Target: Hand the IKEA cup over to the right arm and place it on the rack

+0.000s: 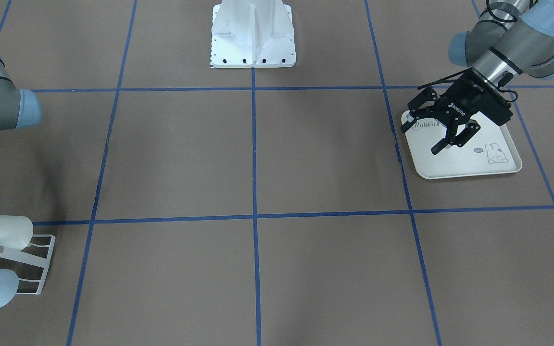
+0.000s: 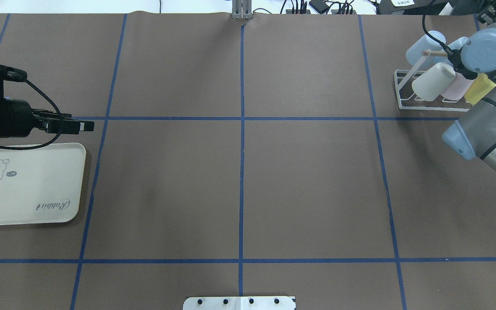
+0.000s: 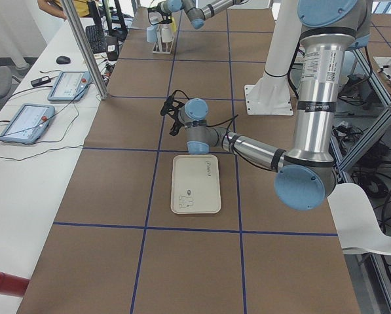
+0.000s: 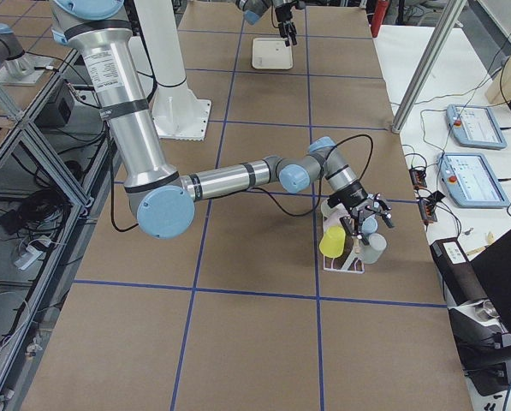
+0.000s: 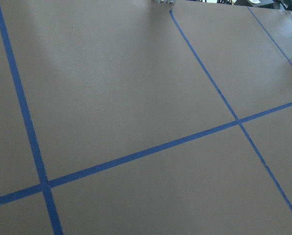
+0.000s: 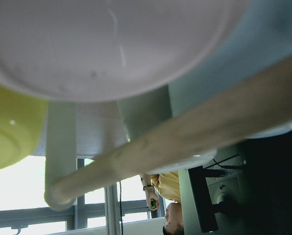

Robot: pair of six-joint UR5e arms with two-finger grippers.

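Left gripper (image 1: 419, 140) empty beside the tray (image 1: 455, 163); right arm (image 2: 485, 125) down at the loaded rack (image 2: 398, 92).

The left gripper hovers high beside the cream rabbit-printed tray at the left end of the table (image 2: 308, 181), its 2 fingers spread apart with nothing between them. Well apart from it, at the far right corner, the right arm bends over the white wire rack. The right gripper (image 4: 365, 218) sits among the cups there, and its fingers are apart. 5 cups lie tilted on the rack around its wooden rod (image 2: 435, 53): a white cup (image 2: 433, 82), a pink cup (image 2: 455, 86), a yellow cup (image 2: 480, 88) and 2 pale blue cups (image 2: 424, 49). I cannot tell which of them is the IKEA cup.
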